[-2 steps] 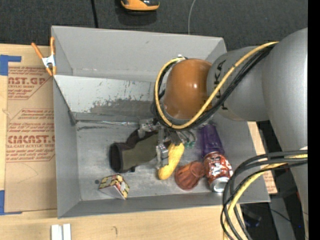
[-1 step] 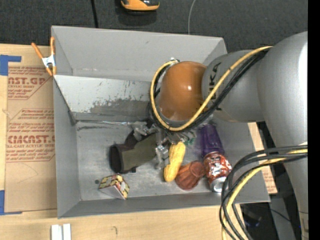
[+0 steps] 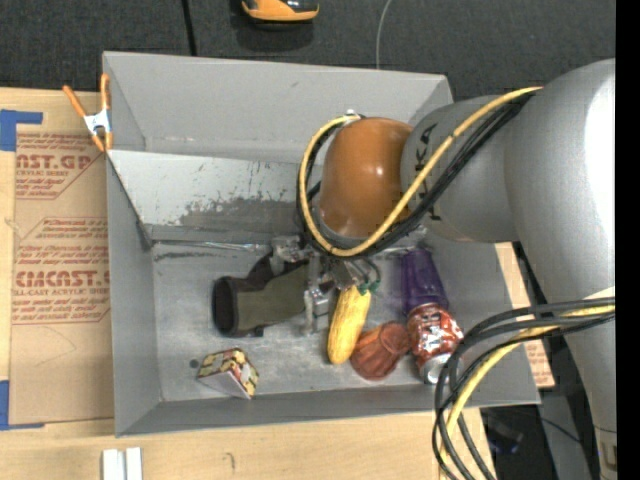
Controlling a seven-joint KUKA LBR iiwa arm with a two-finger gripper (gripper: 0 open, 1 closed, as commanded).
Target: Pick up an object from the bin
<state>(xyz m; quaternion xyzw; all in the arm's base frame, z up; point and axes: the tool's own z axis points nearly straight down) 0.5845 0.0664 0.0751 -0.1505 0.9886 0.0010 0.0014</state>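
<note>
We're low in the middle of the frame now: the gripper (image 3: 318,300) is at the right end of the dark olive soft cloth roll (image 3: 255,303), with the yellow plastic corn cob (image 3: 348,323) just beside it on the right. We cannot tell whether the gripper is apart or together. We judge this the grasp step. Next it needs a firm close, then a straight lift out of the grey metal bin (image 3: 200,183).

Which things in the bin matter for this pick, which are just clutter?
In play: end effector; dark rolled cloth and yellow corn toy, on either side of it.
Lying about: small printed box, reddish-brown lump, red-and-white can, purple bottle.
</note>
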